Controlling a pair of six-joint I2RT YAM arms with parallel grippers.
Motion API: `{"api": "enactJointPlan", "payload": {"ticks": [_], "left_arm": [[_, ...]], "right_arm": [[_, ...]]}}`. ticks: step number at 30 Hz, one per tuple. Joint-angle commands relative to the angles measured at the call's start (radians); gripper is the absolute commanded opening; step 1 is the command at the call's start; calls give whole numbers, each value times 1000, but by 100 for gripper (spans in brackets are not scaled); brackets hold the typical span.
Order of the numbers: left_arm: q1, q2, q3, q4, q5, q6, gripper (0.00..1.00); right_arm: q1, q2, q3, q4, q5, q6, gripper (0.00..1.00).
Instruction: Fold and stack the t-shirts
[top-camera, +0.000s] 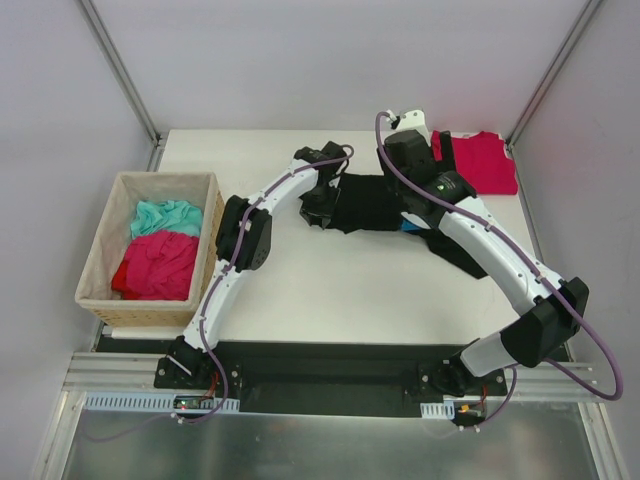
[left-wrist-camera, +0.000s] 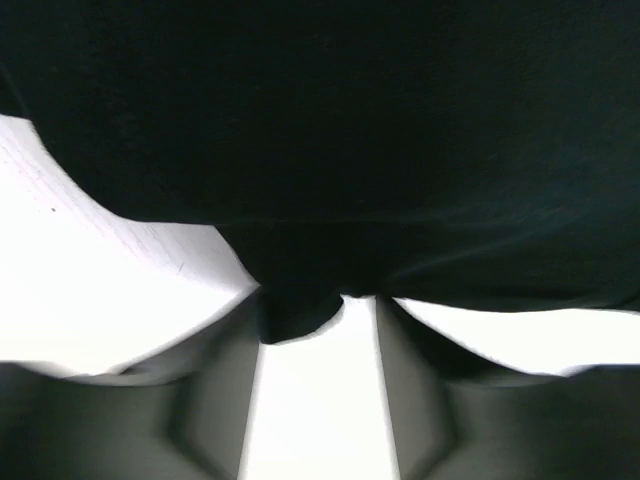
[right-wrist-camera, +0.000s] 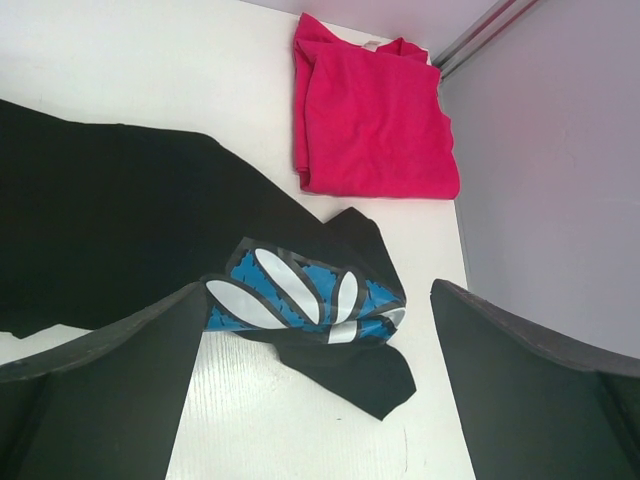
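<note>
A woven basket (top-camera: 100, 255) at the table's (top-camera: 330, 290) left is holding teal cloth (top-camera: 165, 215) and pink-red cloth (top-camera: 155, 265). The black t-shirt (top-camera: 365, 205) is lying crumpled at the table's far middle, and the folded red t-shirt (top-camera: 485, 162) is lying at the far right corner. Pale walls are enclosing the table. The left gripper (left-wrist-camera: 320, 312) is standing apart around a black fold that is blocking most of its view. The right gripper (right-wrist-camera: 315, 295) is hovering wide apart above the black t-shirt's blue-white print (right-wrist-camera: 290, 285).

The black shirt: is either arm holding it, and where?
Not clearly. The left gripper straddles an edge fold of the black shirt with jaws apart; the right gripper is open, holding nothing.
</note>
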Motion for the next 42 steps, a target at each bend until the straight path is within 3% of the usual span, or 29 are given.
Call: {"api": "enactJointPlan", "payload": {"ticks": [1, 6, 7, 10, 16, 19, 28, 42], "left_arm": [[11, 15, 1, -33, 25, -2, 36], [11, 15, 1, -33, 31, 2, 20], [11, 14, -1, -32, 28, 2, 12], [11, 4, -19, -33, 14, 2, 0], [11, -58, -99, -33, -46, -4, 0], [9, -185, -111, -24, -87, -10, 0], [11, -403, 165, -139, -136, 2, 0], [1, -785, 144, -138, -145, -21, 0]], "right_arm": [[8, -42, 1, 27, 13, 8, 99], [6, -37, 2, 27, 9, 8, 99], [6, -36, 1, 27, 9, 9, 99], [8, -36, -2, 27, 9, 12, 99], [8, -26, -7, 25, 3, 14, 99], [11, -11, -11, 24, -5, 22, 100], [21, 33, -40, 11, -31, 65, 99], [25, 118, -47, 21, -31, 89, 99]]}}
